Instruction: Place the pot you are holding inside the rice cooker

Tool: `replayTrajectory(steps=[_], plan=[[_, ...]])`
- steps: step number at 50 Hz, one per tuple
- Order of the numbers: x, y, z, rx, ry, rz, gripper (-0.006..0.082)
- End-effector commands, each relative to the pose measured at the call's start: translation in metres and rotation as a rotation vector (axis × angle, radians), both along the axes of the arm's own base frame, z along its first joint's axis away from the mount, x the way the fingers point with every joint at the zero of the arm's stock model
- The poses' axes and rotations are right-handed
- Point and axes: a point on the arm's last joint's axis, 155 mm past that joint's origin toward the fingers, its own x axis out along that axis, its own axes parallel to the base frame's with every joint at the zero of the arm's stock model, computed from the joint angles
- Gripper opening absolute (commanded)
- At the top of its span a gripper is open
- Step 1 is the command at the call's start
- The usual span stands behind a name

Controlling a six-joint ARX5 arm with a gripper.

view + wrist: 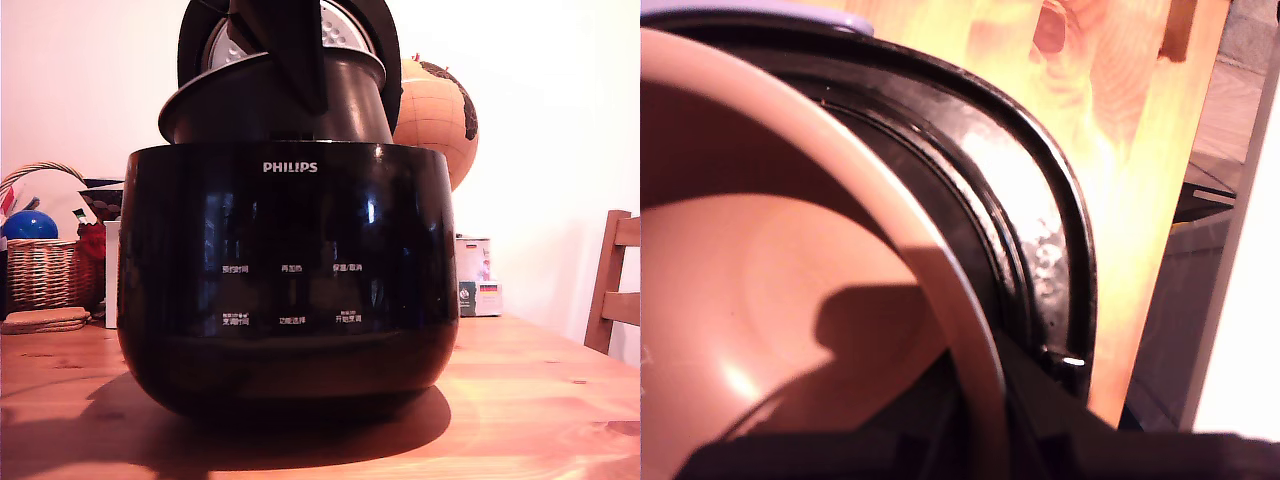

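Observation:
The rice cooker (290,290) is a large glossy black body marked PHILIPS, filling the middle of the exterior view. Its lid (345,25) stands open behind, showing a silver inner plate. The dark pot (350,100) sits tilted in the cooker's mouth, its flared rim above the cooker's top edge and lower toward the exterior view's left. My gripper (305,90) comes down from above, shut on the pot's rim, with one dark finger lying over the outer wall. In the wrist view the pot's inside (770,300) looks pinkish, its rim lies close to the cooker's black rim (1040,230), and the gripper (980,440) clamps the pot's edge.
The cooker stands on a wooden table (540,400). A brown globe (435,115) is behind it at the exterior view's right, with a small box (478,280) and a wooden chair (612,290). A wicker basket (40,270) and cork coasters (45,320) are at the left.

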Motion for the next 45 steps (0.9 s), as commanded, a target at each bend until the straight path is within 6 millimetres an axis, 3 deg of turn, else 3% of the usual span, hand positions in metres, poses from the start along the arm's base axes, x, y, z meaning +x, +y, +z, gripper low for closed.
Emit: replayTrajectory(steps=[1,11,19,32,45], plan=[[-0.004,-0.015,0.0,-0.036,-0.021,-0.042,-0.0022],[0.0,-0.012,-0.017,0.032,-0.075,-0.038,-0.0022],[0.001,0.007,-0.036,0.137,-0.114,-0.022,-0.0022],[0.011,0.033,-0.035,0.28,-0.217,0.01,-0.0022],[0.01,0.033,-0.036,0.28,-0.21,0.0,-0.0022]])
